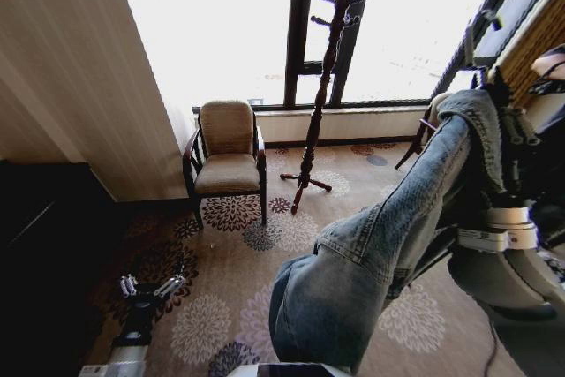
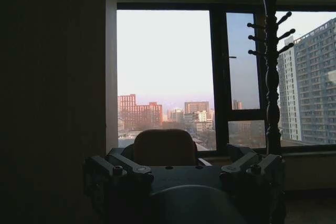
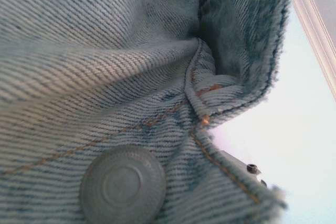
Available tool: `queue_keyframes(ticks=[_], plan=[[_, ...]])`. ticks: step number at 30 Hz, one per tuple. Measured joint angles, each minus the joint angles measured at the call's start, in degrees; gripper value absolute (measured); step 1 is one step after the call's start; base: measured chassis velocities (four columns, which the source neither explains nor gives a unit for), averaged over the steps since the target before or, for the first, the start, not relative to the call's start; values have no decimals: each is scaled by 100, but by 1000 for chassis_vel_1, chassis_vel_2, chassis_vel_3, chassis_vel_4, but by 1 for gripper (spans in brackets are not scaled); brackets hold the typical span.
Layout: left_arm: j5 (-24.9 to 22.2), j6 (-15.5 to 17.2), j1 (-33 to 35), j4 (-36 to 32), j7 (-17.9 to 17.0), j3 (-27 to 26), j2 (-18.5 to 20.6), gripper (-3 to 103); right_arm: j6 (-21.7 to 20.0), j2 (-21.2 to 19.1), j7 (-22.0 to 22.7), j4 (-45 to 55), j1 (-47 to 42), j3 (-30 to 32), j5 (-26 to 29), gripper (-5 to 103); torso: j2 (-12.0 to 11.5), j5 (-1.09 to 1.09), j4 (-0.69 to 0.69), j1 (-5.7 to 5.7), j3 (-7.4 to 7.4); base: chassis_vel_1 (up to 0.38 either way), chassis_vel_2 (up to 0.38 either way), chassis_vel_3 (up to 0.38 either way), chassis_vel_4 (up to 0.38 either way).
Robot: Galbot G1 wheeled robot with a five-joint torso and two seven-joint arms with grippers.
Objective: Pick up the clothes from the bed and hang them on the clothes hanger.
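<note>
In the head view, the denim jacket [image 1: 371,253] is seen held by the raised right gripper, hanging from it down toward the patterned carpet [image 1: 221,289]. The right gripper's fingers are nearly closed, clamped on the cloth. A wooden coat stand [image 1: 320,86] is seen against the window [image 1: 221,24], with a padded armchair [image 1: 227,156] just beside it, nearer the striped wall [image 1: 79,77]. The left gripper [image 1: 152,287] is held low over the carpet, well apart from the jacket, with its fingers spread apart and nothing between them.

In the left wrist view, the left gripper [image 2: 191,174] is pointed at the window [image 2: 163,77], with its fingers [image 2: 123,166] held apart and empty. The armchair [image 2: 164,148] is framed between them, and the coat stand [image 2: 272,72] is seen beside the armchair. City buildings are seen beyond the glass.

In the right wrist view, the denim jacket [image 3: 131,66] is pressed close against the camera. A metal button [image 3: 122,184] and orange stitching are seen on a folded seam.
</note>
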Motion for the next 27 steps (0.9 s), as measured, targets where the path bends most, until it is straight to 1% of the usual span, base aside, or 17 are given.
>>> queue_keyframes(ticks=[4,11,17,21,27], plan=[[-47,77,29,26,-25,40,40,100,-11,-20,0,6,-40,15,-5,15,0,0,0,0,0,-83,53,73,-79],[-52,90,39,27,-30,45,47,100,-11,-14,0,14,-107,112,-4,15,-2,0,0,1,0,-128,118,120,-115],[-54,90,41,27,-30,47,47,100,2,135,12,10,-226,111,-68,15,-2,1,0,2,1,-133,122,140,-130],[-56,90,42,27,-30,47,45,100,78,286,32,35,-500,300,-95,15,-1,0,0,2,1,-135,122,134,-122],[-57,90,44,27,-31,47,45,100,162,403,43,59,-729,447,-137,15,-2,0,0,2,1,-120,120,125,-124]])
